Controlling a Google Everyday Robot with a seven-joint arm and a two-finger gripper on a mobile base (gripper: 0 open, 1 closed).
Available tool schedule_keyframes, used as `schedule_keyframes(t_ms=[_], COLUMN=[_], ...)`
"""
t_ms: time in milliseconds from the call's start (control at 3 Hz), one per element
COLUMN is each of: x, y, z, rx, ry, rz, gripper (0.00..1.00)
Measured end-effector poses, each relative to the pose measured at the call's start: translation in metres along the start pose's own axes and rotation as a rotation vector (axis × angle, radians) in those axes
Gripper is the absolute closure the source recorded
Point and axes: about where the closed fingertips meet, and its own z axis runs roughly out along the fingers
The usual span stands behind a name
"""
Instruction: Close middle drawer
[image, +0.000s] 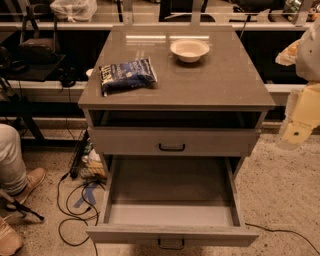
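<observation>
Blue bag (127, 74), white bowl (189, 49) — on cabinet top (220, 82).

Nothing legible anywhere. Only white lettering across the crumpled dark-blue foil snack bag (127, 75), upper left of centre on the grey cabinet top (215, 80), not decipherable. At the right edge of the frame, mid-height, the pale yellowish robot gripper (296, 131), marked with a small green dot but no readable sign.

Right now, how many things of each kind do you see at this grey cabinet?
Blue plastic snack bag: 1
White round bowl: 1
Grey wood-grain drawers: 2 (upper drawer, open middle drawer)
End effector, right of cabinet: 1
Total: 5
</observation>
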Motion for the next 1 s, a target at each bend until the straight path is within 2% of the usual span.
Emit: schedule_keyframes(t_ms=[333,667,1000], x=[0.000,0.013,0.021], y=[0.000,0.010,0.036], z=[0.000,0.041,0.106], rx=[0.000,-0.087,-0.205], ry=[0.000,-0.025,-0.084], rz=[0.000,0.085,0.234], gripper=[0.00,0.00,0.00])
